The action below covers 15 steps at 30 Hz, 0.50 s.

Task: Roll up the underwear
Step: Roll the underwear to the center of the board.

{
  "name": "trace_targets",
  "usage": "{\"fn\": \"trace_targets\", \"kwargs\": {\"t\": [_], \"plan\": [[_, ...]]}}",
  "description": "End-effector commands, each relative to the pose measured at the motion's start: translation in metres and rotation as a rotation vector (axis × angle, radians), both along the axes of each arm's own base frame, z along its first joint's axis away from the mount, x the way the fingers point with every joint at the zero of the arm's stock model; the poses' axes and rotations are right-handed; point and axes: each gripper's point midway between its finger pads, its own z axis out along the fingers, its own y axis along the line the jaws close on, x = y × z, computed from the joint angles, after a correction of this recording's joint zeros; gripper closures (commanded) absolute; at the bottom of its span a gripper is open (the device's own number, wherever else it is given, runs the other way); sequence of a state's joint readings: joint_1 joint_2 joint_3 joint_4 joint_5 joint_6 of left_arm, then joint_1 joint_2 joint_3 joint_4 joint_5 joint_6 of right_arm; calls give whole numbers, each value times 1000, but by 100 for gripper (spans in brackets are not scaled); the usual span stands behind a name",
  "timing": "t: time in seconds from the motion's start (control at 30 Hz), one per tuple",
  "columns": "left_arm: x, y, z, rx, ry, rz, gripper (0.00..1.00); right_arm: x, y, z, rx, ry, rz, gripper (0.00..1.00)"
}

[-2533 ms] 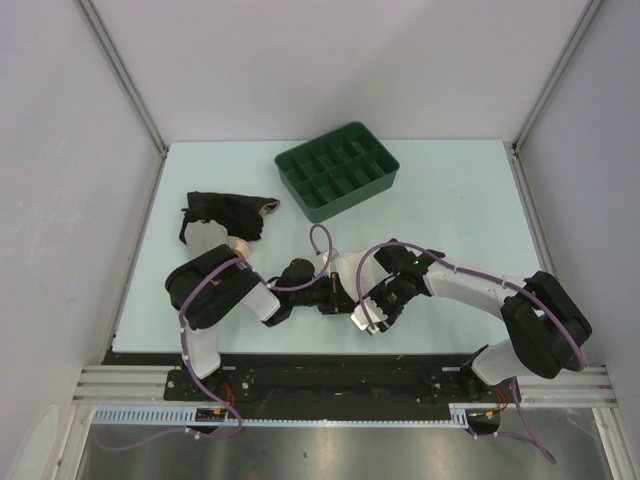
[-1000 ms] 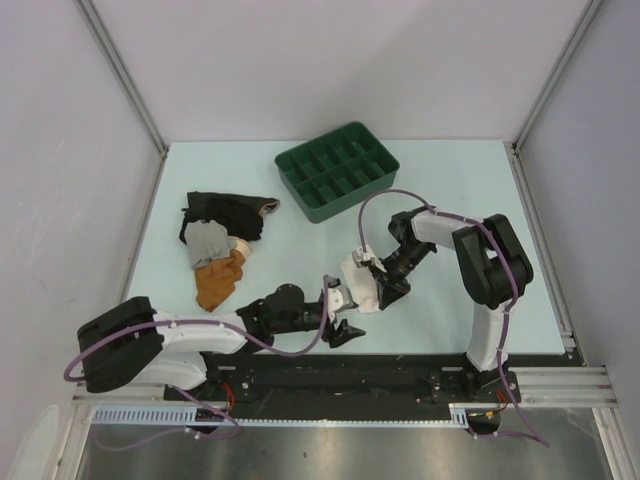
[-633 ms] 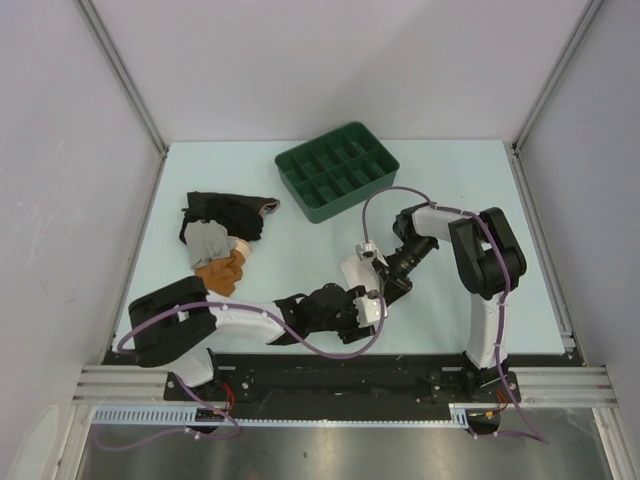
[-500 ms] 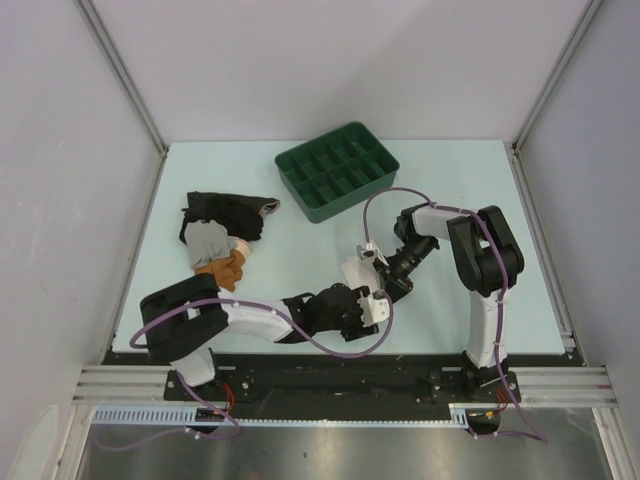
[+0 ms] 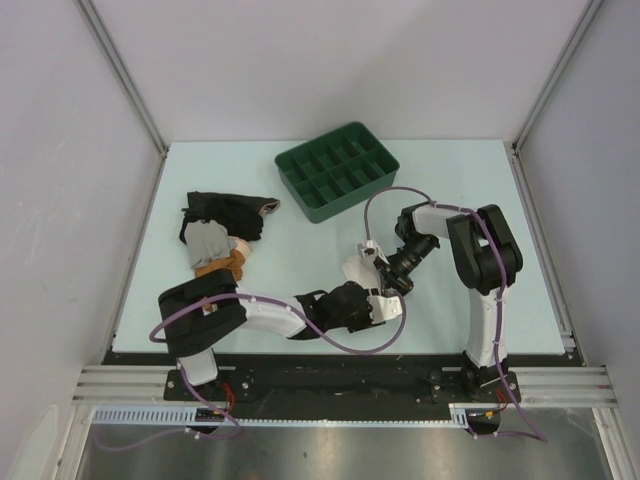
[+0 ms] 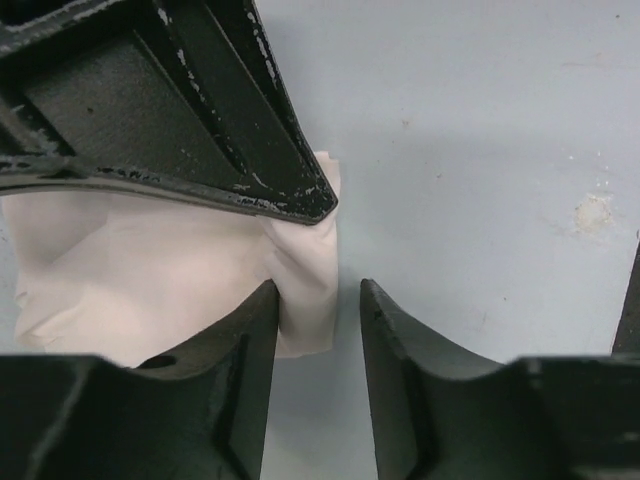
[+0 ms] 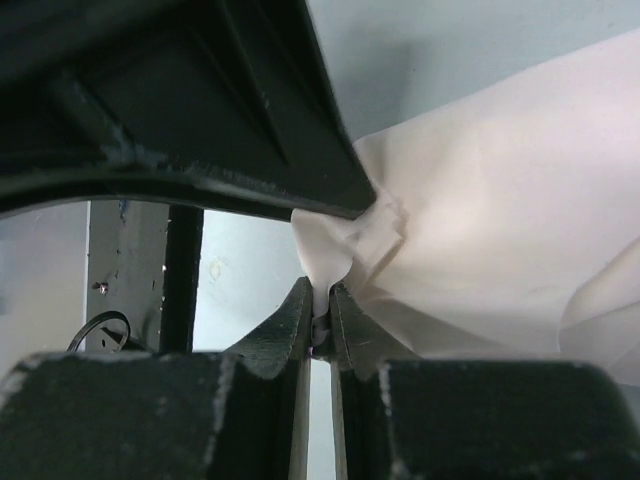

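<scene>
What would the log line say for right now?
right tool: shut on underwear | left tool: open around underwear edge

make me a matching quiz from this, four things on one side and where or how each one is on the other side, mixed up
Things:
1. tray
2. black garment
3. left gripper
4. right gripper

Places or states:
A. jaws pinched on a fold of the underwear
B. green, at the far middle of the table
C. jaws apart, the underwear's edge between them
D. lying at the table's left side

Pairs: 1-B, 2-D, 3-C, 4-A
</scene>
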State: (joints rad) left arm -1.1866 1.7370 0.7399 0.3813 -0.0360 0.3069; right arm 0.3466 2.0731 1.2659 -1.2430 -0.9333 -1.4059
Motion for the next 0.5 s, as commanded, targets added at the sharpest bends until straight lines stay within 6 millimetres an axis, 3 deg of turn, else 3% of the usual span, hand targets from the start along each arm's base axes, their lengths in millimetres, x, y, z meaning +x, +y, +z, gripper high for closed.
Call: {"fn": "trace_targets", "kwargs": {"t": [0.0, 0.13, 0.2, 0.33, 0.47], "plan": [[3, -10, 1, 34, -7, -14, 62, 4, 4, 7, 20, 32, -28, 97], [3, -6, -9, 80, 22, 1, 81, 3, 3, 8, 23, 44, -32, 97], [1, -5, -11, 100, 55, 11, 95, 2, 3, 9, 28, 47, -27, 97], [0, -1, -11, 77, 166, 16, 100, 4, 1, 17, 50, 41, -44, 89], [-8, 3, -7, 21, 340, 5, 100, 24, -4, 34, 97, -47, -106, 69]]}}
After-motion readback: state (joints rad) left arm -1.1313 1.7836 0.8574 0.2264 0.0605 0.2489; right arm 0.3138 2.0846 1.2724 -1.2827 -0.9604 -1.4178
